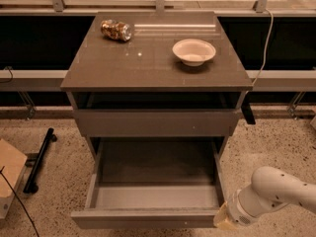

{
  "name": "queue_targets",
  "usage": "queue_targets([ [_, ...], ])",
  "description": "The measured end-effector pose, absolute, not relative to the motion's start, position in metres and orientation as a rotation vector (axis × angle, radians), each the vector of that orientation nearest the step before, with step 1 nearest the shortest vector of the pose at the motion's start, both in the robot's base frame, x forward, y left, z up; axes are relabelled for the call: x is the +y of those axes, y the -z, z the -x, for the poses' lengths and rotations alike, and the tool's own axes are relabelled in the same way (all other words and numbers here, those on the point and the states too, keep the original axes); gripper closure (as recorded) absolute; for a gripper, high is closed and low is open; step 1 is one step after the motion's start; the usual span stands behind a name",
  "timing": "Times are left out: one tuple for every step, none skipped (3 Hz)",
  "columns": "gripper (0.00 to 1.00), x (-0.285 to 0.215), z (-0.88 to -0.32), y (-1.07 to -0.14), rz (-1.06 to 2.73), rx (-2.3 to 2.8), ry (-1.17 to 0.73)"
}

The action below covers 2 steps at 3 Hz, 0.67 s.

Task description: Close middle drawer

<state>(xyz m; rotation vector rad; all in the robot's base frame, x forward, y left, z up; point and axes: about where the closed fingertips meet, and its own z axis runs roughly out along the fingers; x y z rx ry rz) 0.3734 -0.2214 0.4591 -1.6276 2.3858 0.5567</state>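
Note:
The middle drawer (155, 196) is pulled far out of the grey-brown cabinet (158, 68). Its plain grey inside is empty, and its flat front (143, 220) lies near the bottom edge of the camera view. Above it, the upper drawer front (157, 122) stands slightly out, with a dark gap under the cabinet top. My white arm (279, 191) comes in from the lower right. My gripper (224, 222) is at the front right corner of the open drawer, right by its front panel, just above the view's bottom edge.
On the cabinet top are a white bowl (194, 51) at the right and a lying can (116, 30) at the back left. A black bar (39, 159) and a cardboard box (9, 174) lie on the speckled floor to the left. A cable (266, 38) hangs at the right.

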Motion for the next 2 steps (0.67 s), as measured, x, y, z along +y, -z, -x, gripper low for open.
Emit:
queue_targets([
  [1.0, -0.2286, -0.387, -0.4209, 1.567, 2.397, -0.59],
  [1.0, -0.2286, -0.387, -0.4209, 1.567, 2.397, -0.59],
])
